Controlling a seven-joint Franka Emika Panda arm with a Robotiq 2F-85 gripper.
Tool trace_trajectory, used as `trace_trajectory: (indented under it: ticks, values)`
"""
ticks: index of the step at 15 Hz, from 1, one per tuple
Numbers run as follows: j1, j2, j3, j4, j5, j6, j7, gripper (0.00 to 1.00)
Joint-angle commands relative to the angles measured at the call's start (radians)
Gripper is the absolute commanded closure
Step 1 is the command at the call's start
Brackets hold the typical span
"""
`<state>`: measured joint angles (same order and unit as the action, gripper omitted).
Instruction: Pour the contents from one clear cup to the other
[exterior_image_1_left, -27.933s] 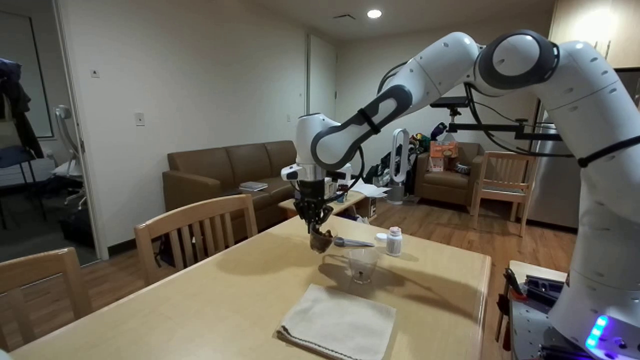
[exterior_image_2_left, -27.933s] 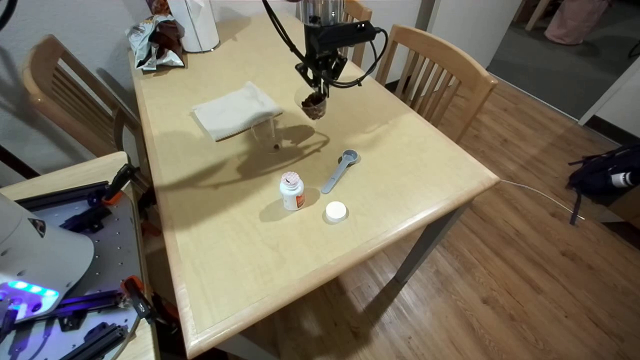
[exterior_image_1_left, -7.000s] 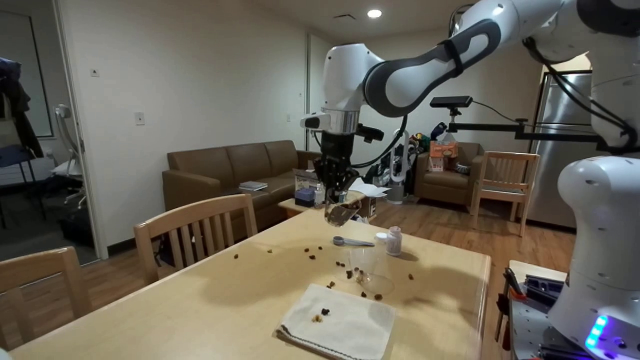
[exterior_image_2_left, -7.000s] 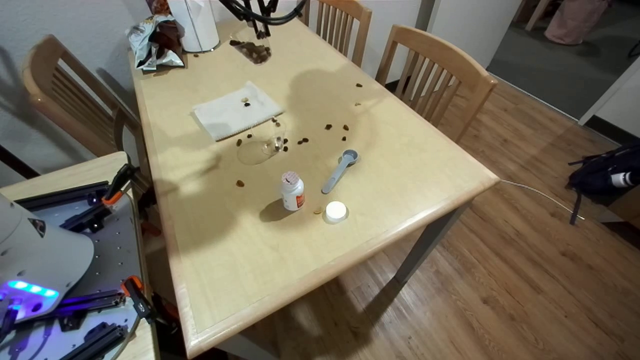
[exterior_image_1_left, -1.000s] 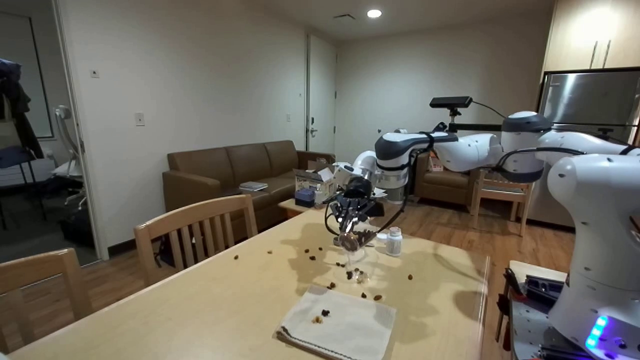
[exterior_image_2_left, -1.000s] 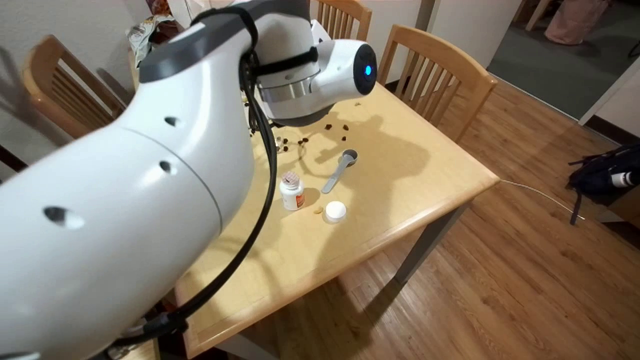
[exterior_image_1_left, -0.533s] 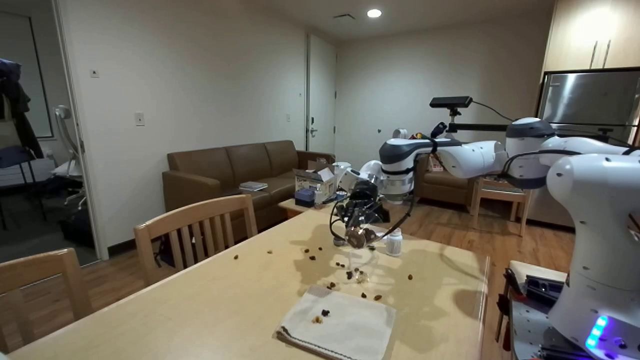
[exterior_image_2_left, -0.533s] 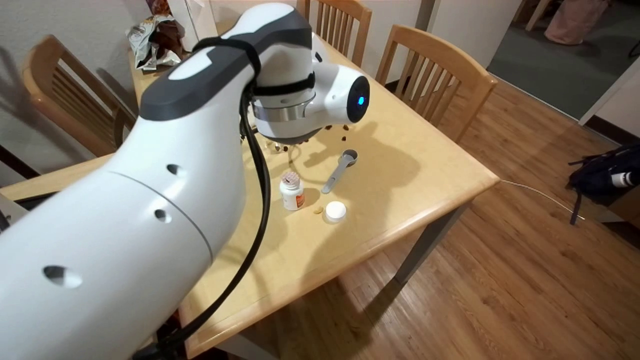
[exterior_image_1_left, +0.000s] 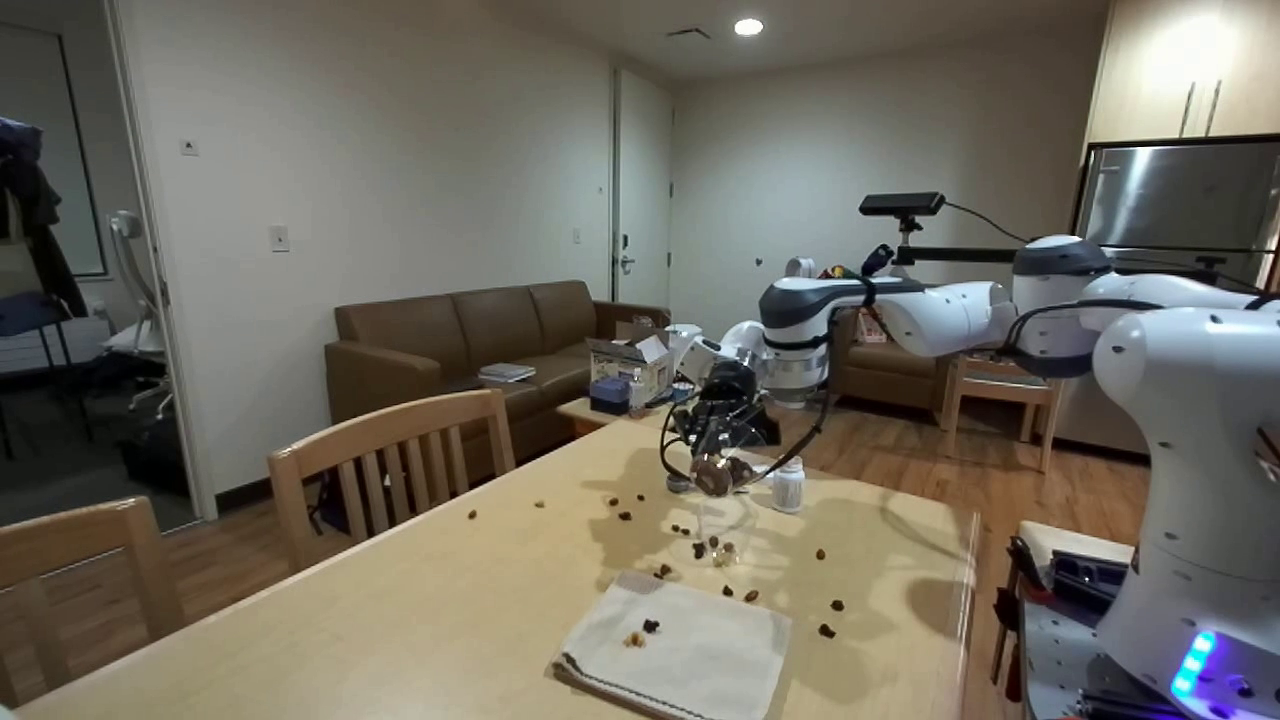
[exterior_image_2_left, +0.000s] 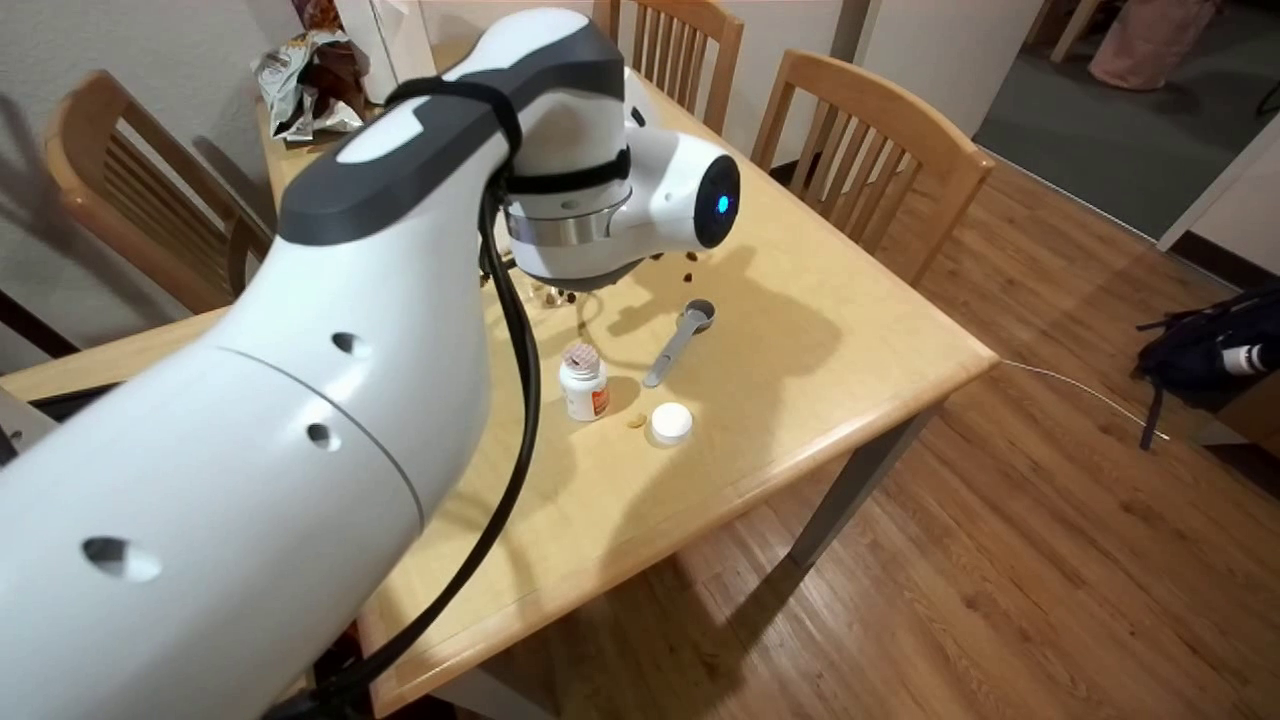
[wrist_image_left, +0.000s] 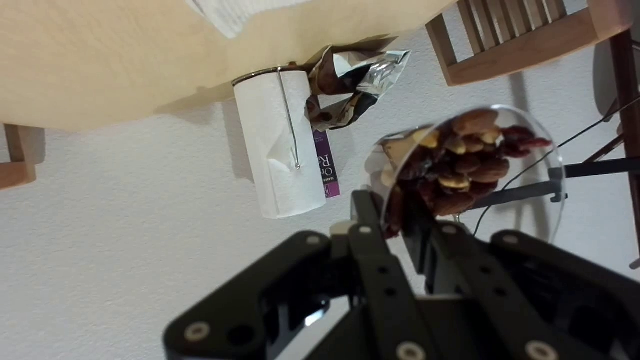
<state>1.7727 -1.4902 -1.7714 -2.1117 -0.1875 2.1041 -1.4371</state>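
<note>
My gripper (wrist_image_left: 390, 207) is shut on the wall of a clear cup (wrist_image_left: 559, 172). This cup is tilted and holds much of the contents (wrist_image_left: 460, 172), brown nuts and dark red fruit. In an exterior view the held cup (exterior_image_1_left: 733, 448) hangs just above the other clear cup (exterior_image_1_left: 735, 515), which stands on the table with a few pieces at its bottom. More pieces (exterior_image_1_left: 837, 605) are scattered on the table around it. My arm hides the held cup and most of the standing cup (exterior_image_2_left: 548, 294) in an exterior view.
A folded white cloth (exterior_image_1_left: 690, 650) lies beside the standing cup, with pieces on it. Near the cups are a white bottle (exterior_image_2_left: 584, 388), its cap (exterior_image_2_left: 671, 423) and a grey scoop (exterior_image_2_left: 680, 345). A paper roll (wrist_image_left: 280, 150) and snack bag (wrist_image_left: 345, 87) stand farther off.
Over the last second the tilted cup shifted slightly right in an exterior view, then held still. Two dark pieces newly lie on the table right of the cloth.
</note>
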Motion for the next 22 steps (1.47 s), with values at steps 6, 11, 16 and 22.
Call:
trace_trajectory:
  ticks: [6,11,16,22]
  values:
    - [0.051,0.000,-0.022,0.051,0.179,-0.043,-0.121,0.95]
    - [0.086,0.000,-0.021,0.121,0.170,-0.146,-0.128,0.95]
    - [0.082,0.000,-0.027,0.150,0.150,-0.171,-0.108,0.81]
    - [0.088,0.000,-0.040,0.163,0.180,-0.175,-0.145,0.95]
